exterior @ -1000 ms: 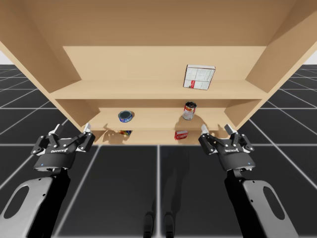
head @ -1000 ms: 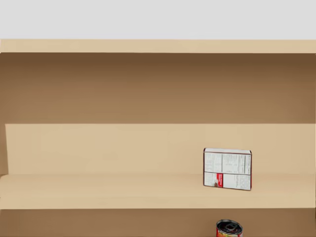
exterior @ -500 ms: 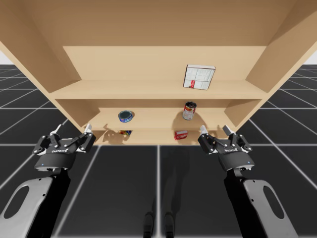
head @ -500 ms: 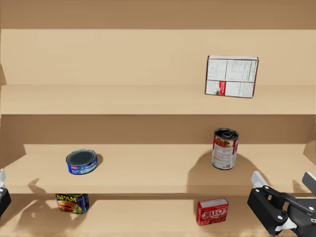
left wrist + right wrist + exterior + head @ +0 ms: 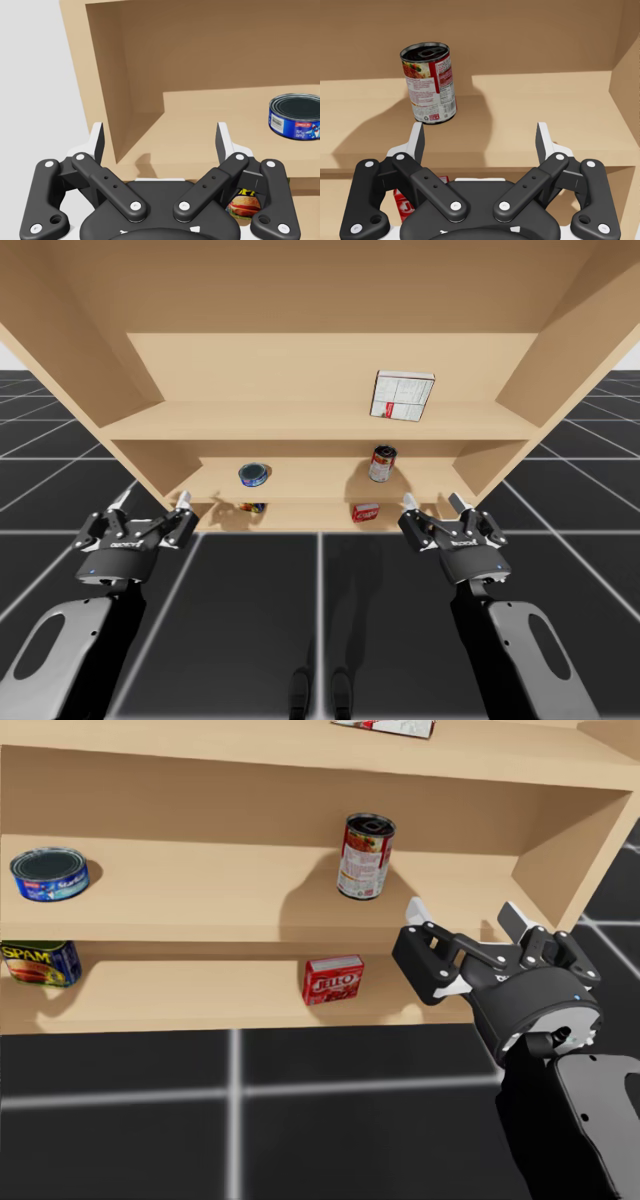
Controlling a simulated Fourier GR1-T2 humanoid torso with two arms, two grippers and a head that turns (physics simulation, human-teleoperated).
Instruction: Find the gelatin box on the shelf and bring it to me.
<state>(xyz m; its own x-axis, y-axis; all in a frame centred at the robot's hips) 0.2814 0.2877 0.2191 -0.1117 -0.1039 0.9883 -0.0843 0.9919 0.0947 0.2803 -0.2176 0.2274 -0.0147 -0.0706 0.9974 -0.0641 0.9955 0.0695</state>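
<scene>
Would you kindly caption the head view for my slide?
Right gripper, fingers open, hovers near the small red box on the lowest shelf.

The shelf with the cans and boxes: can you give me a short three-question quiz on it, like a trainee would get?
1. True or false: my right tool is shut on the small red box.
2. Which thing on the middle board is nearest my right tool? A tall red-and-white can; B flat blue can; C white box.
3. Fill in: the small red box stands on the ___ board.
Key: 1 false, it is open; 2 A; 3 lowest.
</scene>
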